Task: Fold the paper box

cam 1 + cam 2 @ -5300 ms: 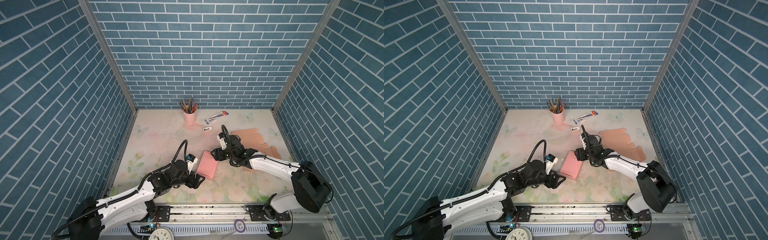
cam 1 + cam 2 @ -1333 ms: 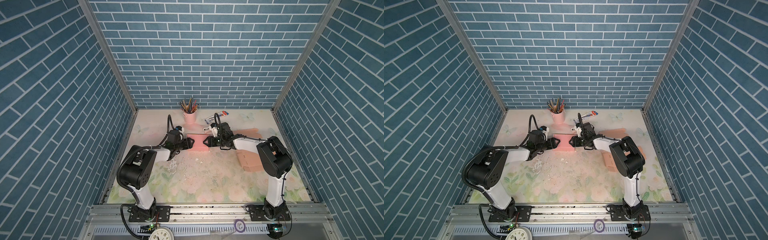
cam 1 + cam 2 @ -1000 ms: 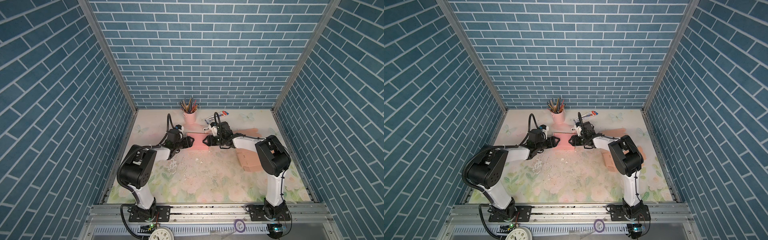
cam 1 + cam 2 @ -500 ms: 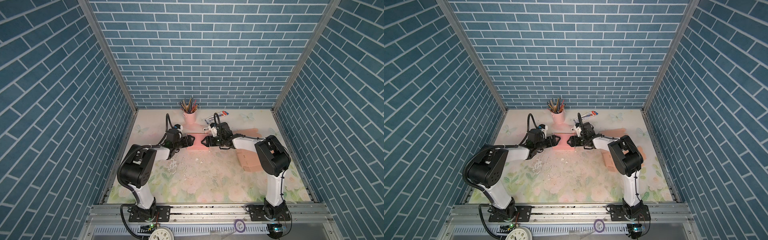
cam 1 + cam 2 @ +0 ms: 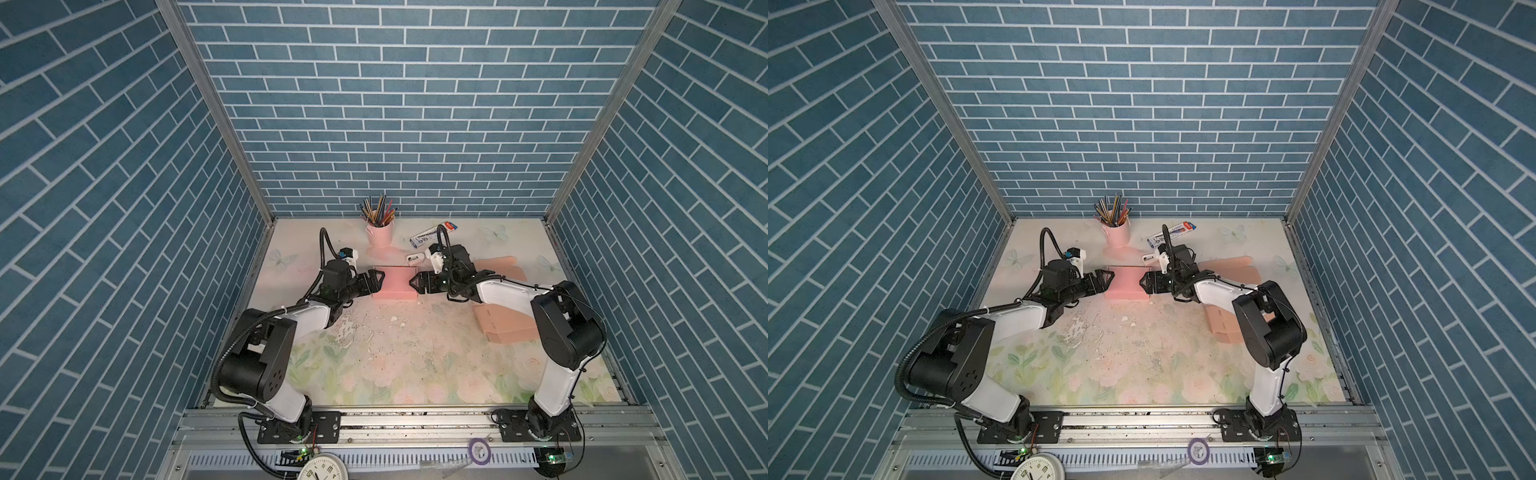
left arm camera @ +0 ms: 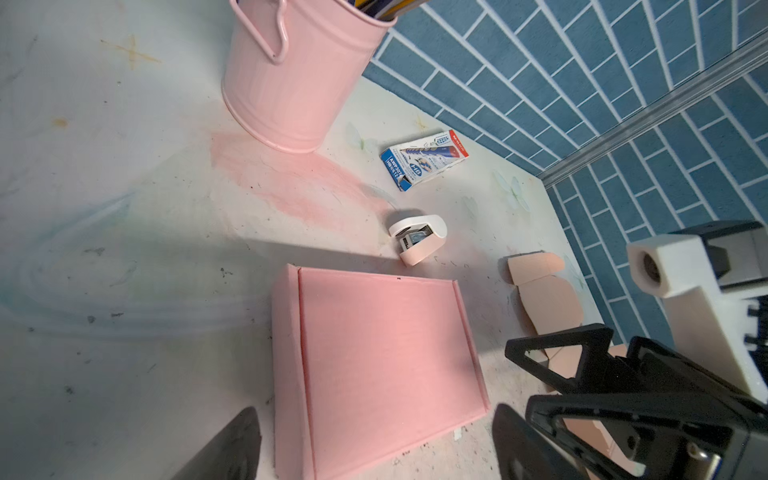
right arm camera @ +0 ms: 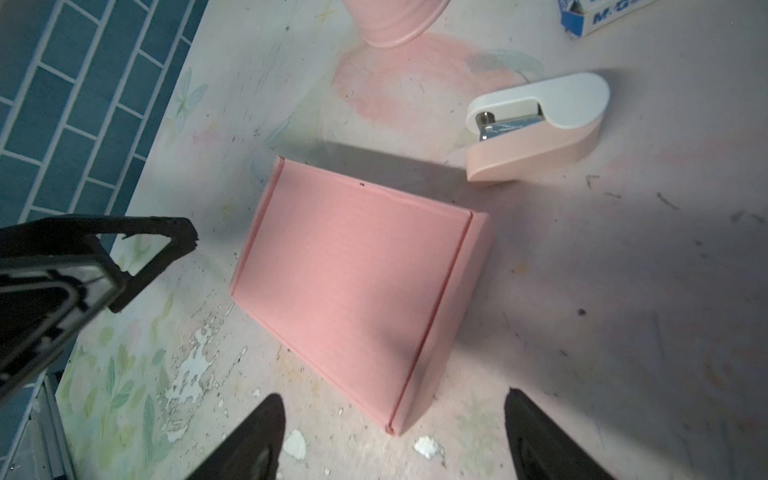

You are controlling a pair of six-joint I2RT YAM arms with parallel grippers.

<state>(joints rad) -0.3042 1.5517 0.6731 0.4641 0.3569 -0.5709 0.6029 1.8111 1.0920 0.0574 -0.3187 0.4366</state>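
the pink paper box (image 5: 394,284) is lying folded shut on the worktop (image 5: 395,357), near the pencil cup (image 5: 379,235). the left hand (image 5: 377,280) and the right hand (image 5: 414,283) are sitting just beside its two sides, both spread wide, gripping nothing.

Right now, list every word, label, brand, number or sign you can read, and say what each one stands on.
"HB": in an oval on the blue and white pencil carton.
"AWP30": on that carton's end panel; the characters after it are blurred.
"M-G": on the same carton, right wrist view, cut by the frame edge.
Clock: numerals too small to read.
Paper box, stapler: no print seen.
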